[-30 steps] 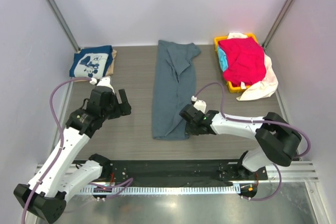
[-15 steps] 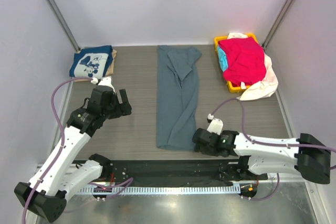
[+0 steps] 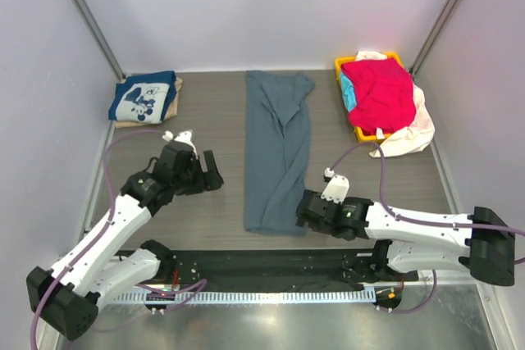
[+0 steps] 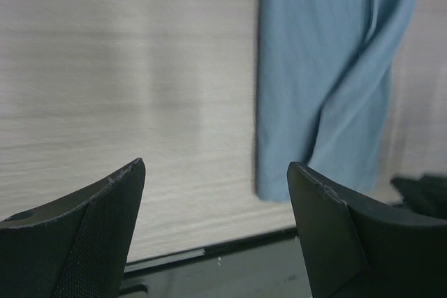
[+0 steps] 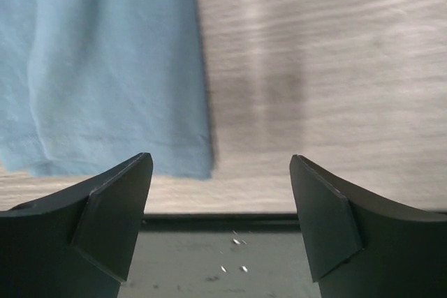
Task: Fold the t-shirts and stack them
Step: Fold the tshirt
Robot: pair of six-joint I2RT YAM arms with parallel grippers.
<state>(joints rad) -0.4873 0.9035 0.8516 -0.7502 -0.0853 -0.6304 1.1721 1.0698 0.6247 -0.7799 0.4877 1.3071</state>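
Far beyond the left gripper point(image 3: 209, 171), on its left side, the folded navy tee point(image 3: 143, 97) lies on a tan tee point(image 3: 175, 89). The left gripper is over the table point(image 3: 205, 120), its fingers point(image 4: 105, 221) spread wide with nothing between them. To its right the grey tee point(image 3: 277, 153) lies flat as a long, wrinkled strip. The right gripper point(image 3: 302, 212) is just beside the near right corner of this tee. Its fingers point(image 5: 112, 207) are also spread and hold nothing, and the hem lies ahead of them, to the left. Far beyond this gripper, on its right, the basket point(image 3: 344, 63) holds a red tee point(image 3: 379, 96) over a turquoise tee point(image 3: 348, 96). A cream tee point(image 3: 410, 133) hangs over its edge.
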